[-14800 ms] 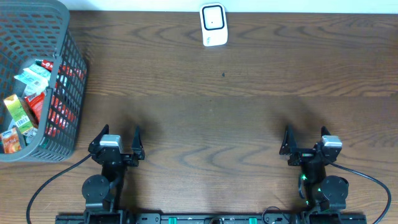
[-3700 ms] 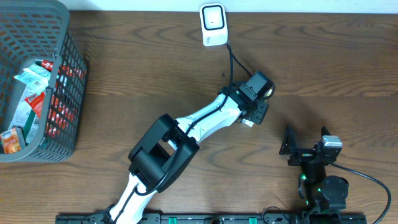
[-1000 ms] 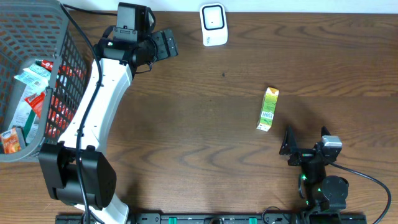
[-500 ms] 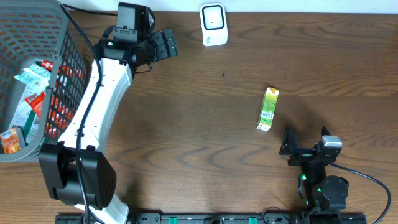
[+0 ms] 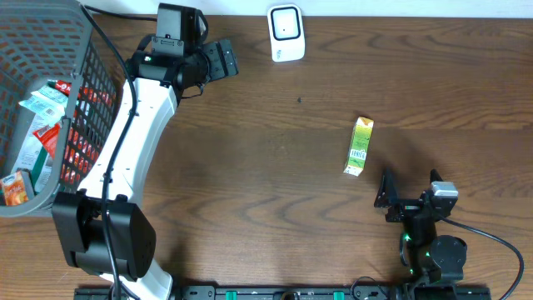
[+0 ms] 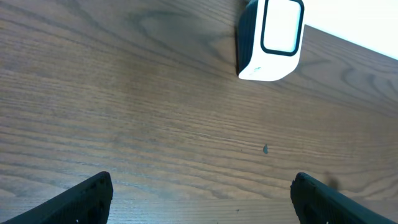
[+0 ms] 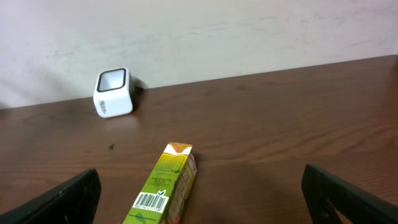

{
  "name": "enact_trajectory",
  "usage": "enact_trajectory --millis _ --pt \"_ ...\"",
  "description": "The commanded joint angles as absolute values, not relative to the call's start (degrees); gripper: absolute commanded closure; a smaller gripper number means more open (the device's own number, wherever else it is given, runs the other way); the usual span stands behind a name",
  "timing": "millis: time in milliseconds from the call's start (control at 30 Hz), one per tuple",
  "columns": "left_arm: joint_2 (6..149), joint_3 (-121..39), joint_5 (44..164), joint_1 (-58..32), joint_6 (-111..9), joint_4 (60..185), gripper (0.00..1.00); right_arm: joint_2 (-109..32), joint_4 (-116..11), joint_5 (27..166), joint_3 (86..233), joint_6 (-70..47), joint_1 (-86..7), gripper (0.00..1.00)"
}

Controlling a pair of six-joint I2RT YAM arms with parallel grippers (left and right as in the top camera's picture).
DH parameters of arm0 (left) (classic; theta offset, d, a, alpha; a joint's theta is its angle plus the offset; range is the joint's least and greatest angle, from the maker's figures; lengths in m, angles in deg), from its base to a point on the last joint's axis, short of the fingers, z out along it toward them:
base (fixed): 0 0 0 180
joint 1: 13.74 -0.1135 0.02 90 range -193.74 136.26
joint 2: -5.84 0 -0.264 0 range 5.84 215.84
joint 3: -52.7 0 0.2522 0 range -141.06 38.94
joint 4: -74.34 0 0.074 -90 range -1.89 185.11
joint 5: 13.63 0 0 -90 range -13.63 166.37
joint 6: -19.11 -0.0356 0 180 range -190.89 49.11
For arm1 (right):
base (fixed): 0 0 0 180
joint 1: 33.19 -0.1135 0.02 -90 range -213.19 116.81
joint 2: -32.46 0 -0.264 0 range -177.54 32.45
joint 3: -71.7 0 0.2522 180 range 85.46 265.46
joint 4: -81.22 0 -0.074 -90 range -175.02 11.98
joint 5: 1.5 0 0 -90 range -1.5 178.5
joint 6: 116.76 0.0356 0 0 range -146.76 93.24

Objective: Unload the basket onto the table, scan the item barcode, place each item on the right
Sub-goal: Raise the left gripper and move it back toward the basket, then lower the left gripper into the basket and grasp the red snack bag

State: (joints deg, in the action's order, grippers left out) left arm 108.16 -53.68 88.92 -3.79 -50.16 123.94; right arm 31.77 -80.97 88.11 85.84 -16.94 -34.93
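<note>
- Dark wood-grain worktop point(image 5: 275, 192) is filling the overhead view, with a pale wall running along its far edge.
- The white scanner point(image 5: 286, 33) is standing at the far edge near the middle, its dark-framed window showing to the overhead camera.
- The carton point(image 5: 360, 146) — green and yellow — is lying flat on the right half of the worktop, well apart from the scanner and touching neither tool. Its barcode point(image 5: 358, 156) is facing up near the end closest to the robot.
- The left tool point(image 5: 230, 58) is hovering over the far left part of the worktop, near the scanner but apart from it. Its fingers are standing wide apart and gripping nothing, and its wrist camera is looking down at bare wood with the scanner at the top.
- The right tool point(image 5: 409, 180) is hovering at the near right edge, fingers spread wide and empty — the carton is lying just ahead of it, framed between its fingers in the wrist view.
- A grey mesh basket point(image 5: 93, 100) is standing at the far left, holding several packets, with the white left arm point(image 5: 125, 142) stretching alongside it.
</note>
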Motion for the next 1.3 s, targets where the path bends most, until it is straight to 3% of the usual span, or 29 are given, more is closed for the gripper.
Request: enact_trajectory --millis 0,400,700,933,1133,1267 --pt "108.07 -54.4 88.77 -3.92 -51.12 124.11 0.07 32.05 -80.73 88.38 85.78 -17.62 -34.68 0.01" --pt "108.07 -54.4 89.03 -3.92 -49.55 123.96 0.08 32.05 -80.73 88.38 85.75 -17.62 -34.68 0.01" --pt "108.07 -54.38 85.82 -3.92 -49.57 116.75 0.08 32.05 -80.73 88.38 85.75 -17.62 -34.68 0.01" --pt "106.3 -54.66 103.11 -4.71 -46.97 120.42 0.08 32.05 -80.73 88.38 85.78 -17.62 -34.68 0.01" --pt "98.13 -54.75 104.2 -7.85 -45.2 121.03 0.12 32.05 -80.73 88.38 85.75 -17.62 -34.68 0.01" --pt "90.61 -55.25 104.14 -14.63 -43.65 122.45 0.12 32.05 -80.73 88.38 85.75 -17.62 -34.68 0.01"
